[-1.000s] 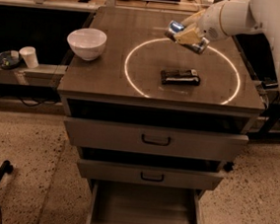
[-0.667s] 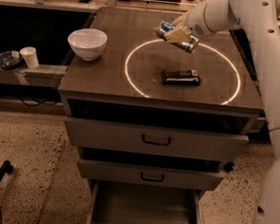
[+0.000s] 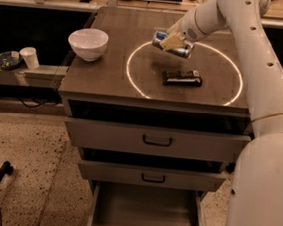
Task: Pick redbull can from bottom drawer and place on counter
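Shows the gripper [image 3: 172,41] opening around the redbull can [image 3: 184,51], tilted sideways over the counter [image 3: 105,74] inside its bright ring [image 3: 127,69], just on the far side of a dark wrapped bar [image 3: 182,78], with the bottom drawer [image 3: 144,216] open nearest.

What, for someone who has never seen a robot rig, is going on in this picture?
The big white shape on the right is a robot arm. There is one camera, looking down at the front of a cabinet with three drawers; where it is mounted is not known. At the arm's tip is the gripper, a two-finger clamp, hanging over the counter inside the bright ring. It is opening around a can, lying sideways. On the counter sit a white bowl at the left and a dark bar inside the ring, just in front of the can. The bottom drawer is pulled open.
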Controlling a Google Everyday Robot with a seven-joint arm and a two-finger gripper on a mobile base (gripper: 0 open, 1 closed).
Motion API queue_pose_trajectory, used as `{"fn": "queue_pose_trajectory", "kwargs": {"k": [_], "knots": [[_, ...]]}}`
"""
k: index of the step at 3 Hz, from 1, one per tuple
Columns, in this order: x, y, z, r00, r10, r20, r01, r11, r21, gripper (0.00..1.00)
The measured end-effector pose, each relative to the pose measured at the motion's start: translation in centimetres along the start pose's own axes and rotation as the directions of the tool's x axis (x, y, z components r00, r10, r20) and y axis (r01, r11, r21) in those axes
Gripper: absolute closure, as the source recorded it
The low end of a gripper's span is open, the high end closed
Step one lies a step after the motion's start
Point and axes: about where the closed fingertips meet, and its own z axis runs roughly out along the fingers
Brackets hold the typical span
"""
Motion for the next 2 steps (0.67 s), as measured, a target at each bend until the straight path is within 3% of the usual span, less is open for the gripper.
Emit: {"fn": "queue_pose_trajectory", "kwargs": {"k": [2], "knots": [[0.14,0.16,0.12,1.0,0.0,-0.004,0.0,1.0,-0.01,0.29]]}}
